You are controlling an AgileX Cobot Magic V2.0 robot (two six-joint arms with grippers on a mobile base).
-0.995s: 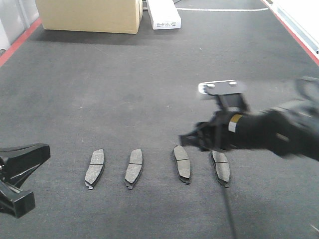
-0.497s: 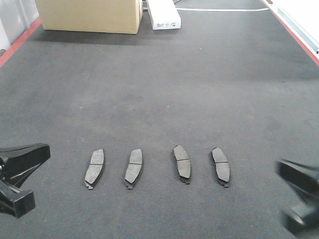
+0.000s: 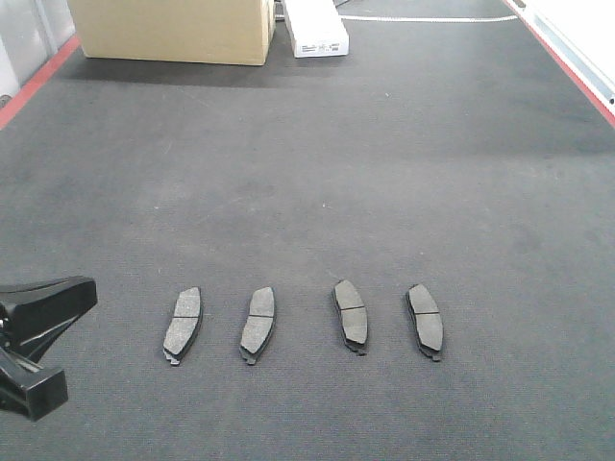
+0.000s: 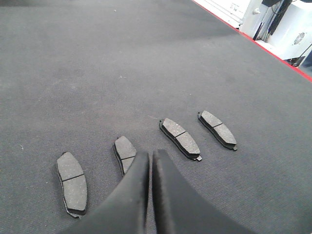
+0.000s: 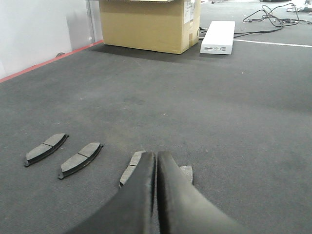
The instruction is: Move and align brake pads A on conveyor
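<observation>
Several dark grey brake pads A lie in a side-by-side row on the charcoal conveyor (image 3: 307, 173): the leftmost pad (image 3: 183, 325), its neighbour (image 3: 258, 325), another (image 3: 351, 315) and the rightmost (image 3: 425, 320). My left gripper (image 4: 150, 155) is shut with nothing in it, and it hovers just short of the row, partly covering one pad (image 4: 126, 151). The left arm (image 3: 38, 327) shows at the lower left of the front view. My right gripper (image 5: 156, 156) is shut and empty, with its fingers hiding parts of two pads (image 5: 130, 173). It is outside the front view.
A cardboard box (image 3: 173, 29) and a flat white box (image 3: 315, 29) stand at the far end of the belt, with a white cable (image 3: 423, 18) beside them. Red strips run along the belt's left edge (image 3: 34, 82) and right edge (image 3: 567, 62).
The right arm, which reached over the two right pads a second ago, has pulled back to the lower right and left the front view. The pads and the left arm have not moved.
</observation>
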